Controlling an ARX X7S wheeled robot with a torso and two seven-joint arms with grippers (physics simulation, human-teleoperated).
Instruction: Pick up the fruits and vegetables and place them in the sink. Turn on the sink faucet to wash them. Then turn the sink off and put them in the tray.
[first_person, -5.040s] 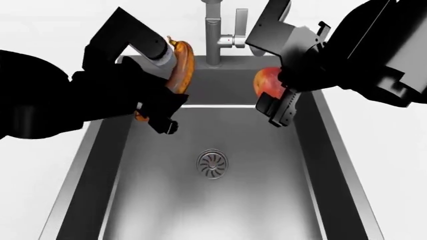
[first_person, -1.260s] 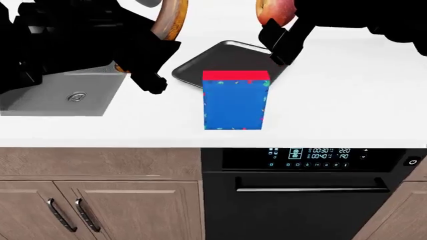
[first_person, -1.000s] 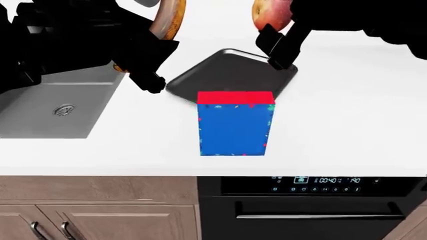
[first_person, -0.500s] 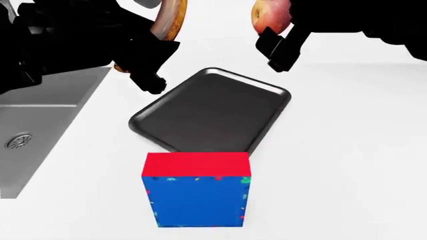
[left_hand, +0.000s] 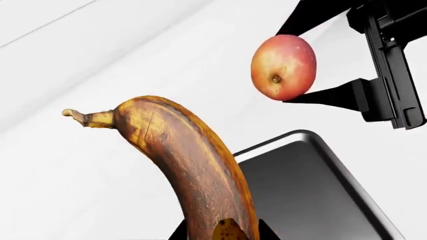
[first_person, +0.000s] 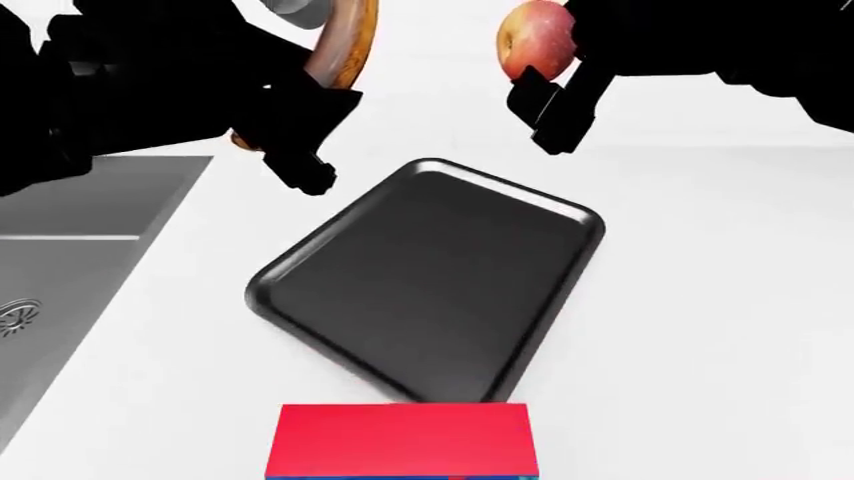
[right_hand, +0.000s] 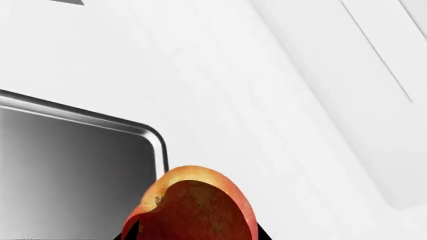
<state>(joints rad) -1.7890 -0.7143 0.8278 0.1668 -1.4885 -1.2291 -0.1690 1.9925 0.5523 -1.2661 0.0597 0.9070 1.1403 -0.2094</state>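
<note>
Left hand (first_person: 296, 150) gripped overripe brown-orange curved banana (left_hand: 193, 170); right hand (first_person: 550, 105) clamped round red-and-yellow apple (first_person: 531, 40). Both hung above white desk (first_person: 721, 300), apparently just beyond black shallow rectangular tray (first_person: 427, 275), staged for lowering.

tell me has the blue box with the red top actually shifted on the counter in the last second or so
Cannot tell. The box sits lower in the head view, but the tray and sink slid the same way, so the camera moved.

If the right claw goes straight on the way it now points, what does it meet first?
Probably the far edge of the tray or the white counter beside it; depth is unclear. The right claw holds the apple above there.
</note>
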